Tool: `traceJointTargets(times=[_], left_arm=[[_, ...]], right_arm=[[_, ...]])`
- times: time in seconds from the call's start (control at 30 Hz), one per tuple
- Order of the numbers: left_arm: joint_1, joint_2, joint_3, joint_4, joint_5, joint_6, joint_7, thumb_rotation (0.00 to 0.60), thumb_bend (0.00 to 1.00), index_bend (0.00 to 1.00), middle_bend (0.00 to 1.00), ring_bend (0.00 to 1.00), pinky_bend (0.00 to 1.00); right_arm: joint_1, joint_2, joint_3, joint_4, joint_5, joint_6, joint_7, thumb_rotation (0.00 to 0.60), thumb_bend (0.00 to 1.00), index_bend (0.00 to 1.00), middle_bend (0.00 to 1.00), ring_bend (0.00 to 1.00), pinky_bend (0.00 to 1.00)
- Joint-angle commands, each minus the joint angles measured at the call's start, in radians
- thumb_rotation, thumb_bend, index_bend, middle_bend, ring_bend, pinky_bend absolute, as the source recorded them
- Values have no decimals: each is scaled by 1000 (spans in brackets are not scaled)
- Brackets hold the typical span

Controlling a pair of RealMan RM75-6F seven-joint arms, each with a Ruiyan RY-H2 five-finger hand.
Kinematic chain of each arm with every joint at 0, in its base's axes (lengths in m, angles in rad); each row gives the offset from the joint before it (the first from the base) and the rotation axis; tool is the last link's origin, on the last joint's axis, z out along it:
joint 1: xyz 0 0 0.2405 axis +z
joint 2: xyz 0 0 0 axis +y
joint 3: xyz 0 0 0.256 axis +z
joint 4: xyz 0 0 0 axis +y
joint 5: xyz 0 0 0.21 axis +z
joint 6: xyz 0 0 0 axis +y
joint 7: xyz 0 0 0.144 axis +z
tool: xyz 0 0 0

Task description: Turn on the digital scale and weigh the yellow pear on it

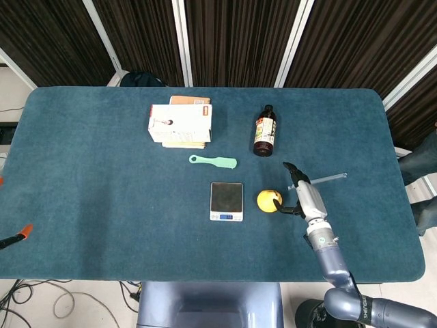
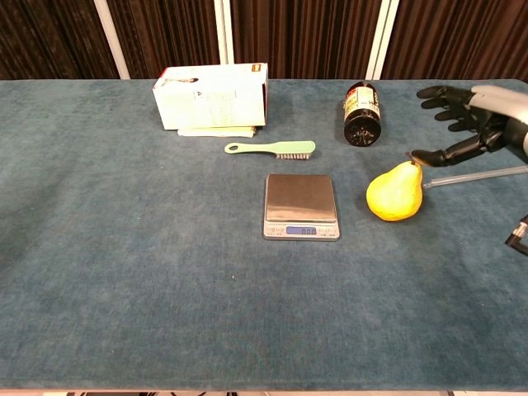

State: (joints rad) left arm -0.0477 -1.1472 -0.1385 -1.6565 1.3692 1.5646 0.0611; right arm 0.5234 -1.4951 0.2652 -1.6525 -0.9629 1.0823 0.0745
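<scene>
The digital scale (image 2: 301, 205) sat near the middle of the blue surface (image 2: 124, 272), its steel platform bare and its small display lit along the front edge; the digits were too small to read. The yellow pear (image 2: 395, 192) lay on the surface just to the right of the scale, close to it but apart, with its stem end pointing up and away toward the far right. The right hand (image 2: 469, 122) hung to the right of the pear and slightly beyond it, its dark fingers (image 2: 437, 154) spread apart and holding nothing; the lowest fingertip came near the pear's stem, though from the chest view it was hard to say whether it touched, and in the head view it overlapped the fruit's right edge. A thin clear rod (image 2: 483, 175) lay on the surface under that hand, running off to the right. Behind the scale lay a green brush (image 2: 272, 148) with its handle toward the left, and further back a dark bottle (image 2: 361, 114) lay on its side with its base toward the camera. A white box (image 2: 210, 96) rested on flat papers at the back left. At the left edge in the head view the left hand's orange-tipped fingers (image 1: 13, 236) showed. The left hand was not visible in the chest view.
</scene>
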Motion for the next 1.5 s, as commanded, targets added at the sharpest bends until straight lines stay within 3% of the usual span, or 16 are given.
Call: traceJointTargets(times=[0.03, 0.37, 0.73, 1.07, 1.23, 1.4, 1.5], left_arm=[[0, 0, -1, 0, -1, 1, 0, 600, 94, 24, 22, 0, 28], [-1, 2, -1, -2, -5, -6, 2, 600, 94, 25, 22, 0, 28], [-3, 3, 0, -5, -8, -12, 6, 600, 96, 25, 22, 0, 28], [-4, 5, 0, -8, -12, -16, 6, 600, 97, 25, 22, 0, 28], [-4, 7, 0, -8, -13, -17, 5, 600, 98, 26, 22, 0, 28], [-4, 8, -1, -8, -14, -16, 3, 600, 99, 26, 22, 0, 28], [-4, 8, 0, -8, -14, -18, 3, 600, 99, 26, 22, 0, 28]], right_arm=[[-6, -33, -13, 35, -9, -6, 18, 600, 397, 0, 46, 25, 22], [-2, -120, -29, 127, -4, -28, 29, 600, 396, 0, 46, 25, 27], [13, -176, -13, 189, 29, -34, -13, 600, 396, 0, 46, 81, 134], [25, -214, -3, 220, 48, -48, -41, 600, 397, 0, 57, 200, 212], [31, -226, -3, 232, 50, -56, -56, 600, 396, 0, 118, 278, 288], [32, -236, 3, 238, 56, -55, -63, 600, 409, 0, 195, 432, 384], [32, -242, 15, 237, 50, -38, -63, 600, 452, 0, 201, 452, 399]])
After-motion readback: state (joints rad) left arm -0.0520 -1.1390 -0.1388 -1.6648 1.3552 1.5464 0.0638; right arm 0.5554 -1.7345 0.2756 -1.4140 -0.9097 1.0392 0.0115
